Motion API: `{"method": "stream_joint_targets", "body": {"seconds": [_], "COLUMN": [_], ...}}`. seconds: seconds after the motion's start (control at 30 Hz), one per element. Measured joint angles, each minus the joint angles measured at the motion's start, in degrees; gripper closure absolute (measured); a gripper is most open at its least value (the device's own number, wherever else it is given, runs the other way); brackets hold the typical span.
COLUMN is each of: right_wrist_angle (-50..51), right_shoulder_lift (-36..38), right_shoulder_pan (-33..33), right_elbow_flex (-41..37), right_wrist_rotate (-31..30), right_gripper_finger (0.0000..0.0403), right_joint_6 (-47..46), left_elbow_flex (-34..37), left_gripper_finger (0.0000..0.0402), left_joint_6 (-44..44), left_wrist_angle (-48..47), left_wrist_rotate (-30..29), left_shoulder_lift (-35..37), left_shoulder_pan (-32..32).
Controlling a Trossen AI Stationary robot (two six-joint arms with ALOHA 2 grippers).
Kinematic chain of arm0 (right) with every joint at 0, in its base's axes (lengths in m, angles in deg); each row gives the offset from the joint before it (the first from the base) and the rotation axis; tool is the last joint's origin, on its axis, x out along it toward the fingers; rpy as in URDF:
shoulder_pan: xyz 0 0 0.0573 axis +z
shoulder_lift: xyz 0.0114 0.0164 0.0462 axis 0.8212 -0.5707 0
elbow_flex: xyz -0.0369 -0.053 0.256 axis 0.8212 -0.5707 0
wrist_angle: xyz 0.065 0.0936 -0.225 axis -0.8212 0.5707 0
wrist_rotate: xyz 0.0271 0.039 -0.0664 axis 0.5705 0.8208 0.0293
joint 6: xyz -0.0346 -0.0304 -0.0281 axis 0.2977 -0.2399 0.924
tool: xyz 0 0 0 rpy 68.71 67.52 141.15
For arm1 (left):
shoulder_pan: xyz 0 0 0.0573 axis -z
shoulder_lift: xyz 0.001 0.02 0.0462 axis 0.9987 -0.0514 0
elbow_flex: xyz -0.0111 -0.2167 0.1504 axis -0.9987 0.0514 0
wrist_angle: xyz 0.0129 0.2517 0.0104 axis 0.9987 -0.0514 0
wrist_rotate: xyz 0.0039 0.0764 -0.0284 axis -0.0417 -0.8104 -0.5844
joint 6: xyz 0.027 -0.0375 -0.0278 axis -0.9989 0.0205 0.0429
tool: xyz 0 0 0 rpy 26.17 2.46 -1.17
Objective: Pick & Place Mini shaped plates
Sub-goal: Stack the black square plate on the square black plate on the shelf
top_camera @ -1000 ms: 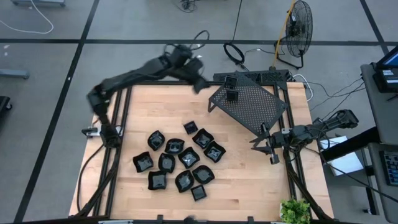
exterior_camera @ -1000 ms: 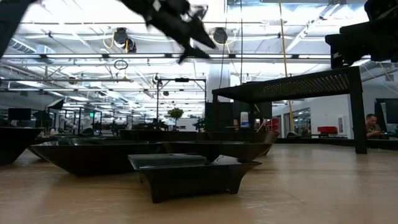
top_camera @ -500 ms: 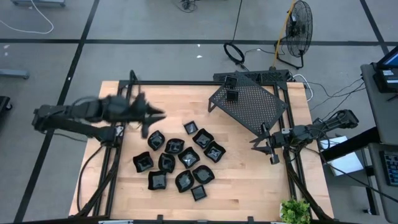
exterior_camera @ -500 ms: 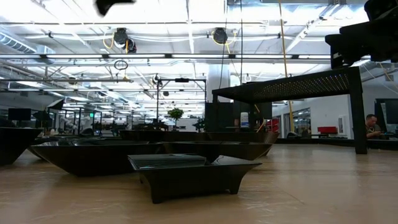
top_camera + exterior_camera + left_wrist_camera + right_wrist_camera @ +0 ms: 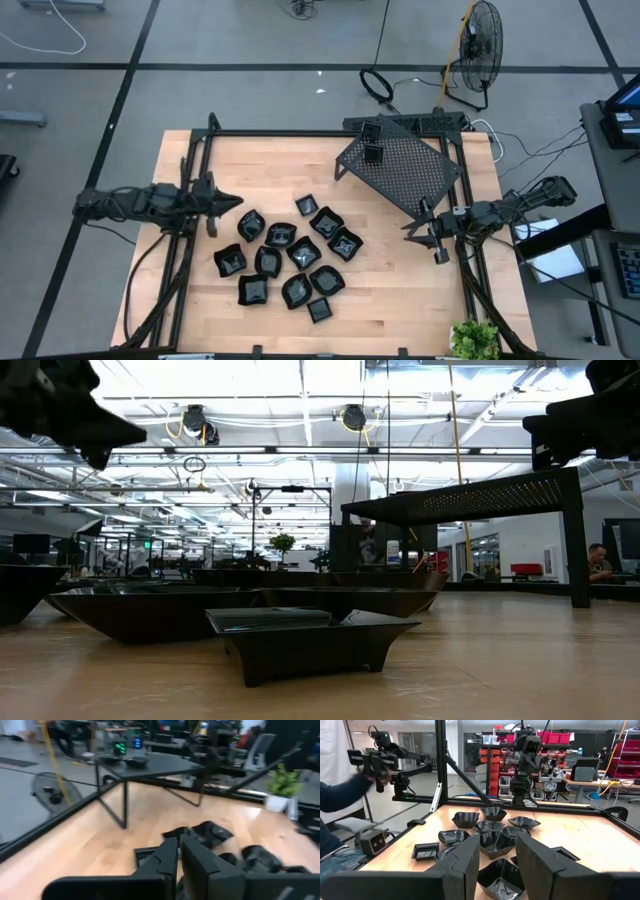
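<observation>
Mini shaped plates (image 5: 287, 256): small glossy black dishes with raised rims, some square, some wavy-edged, clustered on the wooden table (image 5: 400, 290). Left gripper (image 5: 222, 203), fingers nearly closed and empty, hovers just beside the cluster's nearest plate, the group spreading ahead of its fingertips. Right gripper (image 5: 418, 228), fingers parted and empty, waits beside the perforated rack (image 5: 400, 170); the cluster lies well apart, straight ahead of it. Two small dishes (image 5: 371, 143) sit on the rack.

Overhead and table-level views perhaps share plates (image 5: 285, 255)
</observation>
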Motion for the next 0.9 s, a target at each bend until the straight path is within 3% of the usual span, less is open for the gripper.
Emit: {"method": "stream_joint_targets", "body": {"seconds": [0.23,0.57,0.7,0.83,0.9], "right_wrist_angle": [-0.23,-15.95,-17.17,-18.19,-24.01], "right_shoulder_lift": [0.00,0.00,0.00,-0.03,-0.39], "right_shoulder_pan": [-0.01,-0.01,-0.03,-0.08,-0.63], "right_elbow_flex": [-0.01,-0.02,-0.02,-0.02,0.25], "right_wrist_rotate": [0.00,0.13,-0.49,-6.63,-11.68], "right_gripper_finger": [0.0289,0.0289,0.0289,0.0289,0.0289], "right_joint_6": [0.28,-2.29,-3.09,1.46,7.39], "left_elbow_flex": [2.94,2.94,2.94,2.94,2.94], "left_gripper_finger": [0.0397,0.0349,0.0336,0.0328,0.0327], "left_joint_6": [3.58,3.58,3.60,3.58,3.58], "left_wrist_angle": [-0.34,-0.14,-0.14,-0.16,-0.16], "left_wrist_rotate": [-1.08,-1.08,-1.08,-1.08,-1.08], "left_shoulder_lift": [0.15,-0.37,-0.37,-0.39,-0.38], "left_shoulder_pan": [0.00,0.00,0.00,0.00,0.00]}}
